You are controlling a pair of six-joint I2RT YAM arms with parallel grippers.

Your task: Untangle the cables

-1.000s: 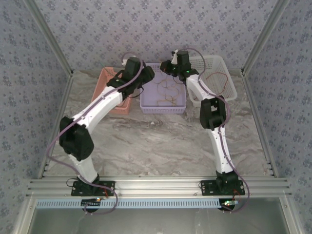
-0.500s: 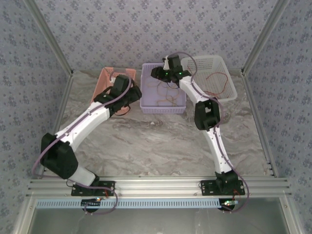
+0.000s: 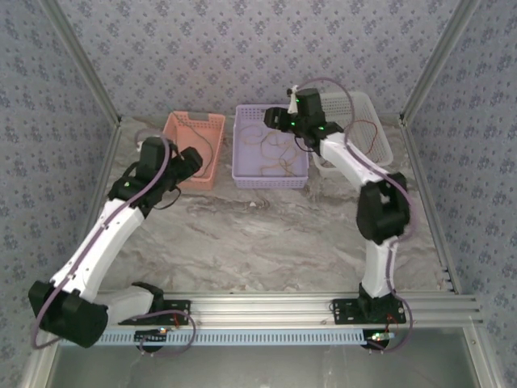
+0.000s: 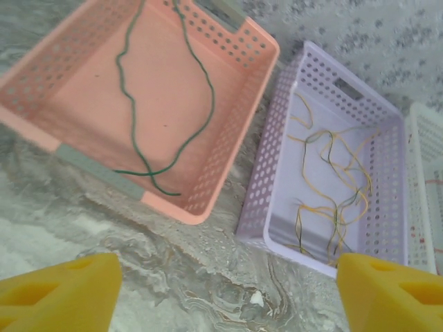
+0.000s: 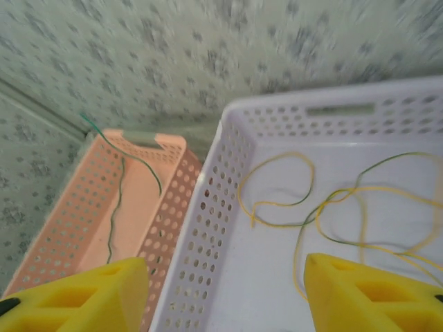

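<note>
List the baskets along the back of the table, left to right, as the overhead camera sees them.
pink basket → purple basket → white basket

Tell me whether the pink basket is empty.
Not empty: one green cable lies looped on the floor of the pink basket.
</note>
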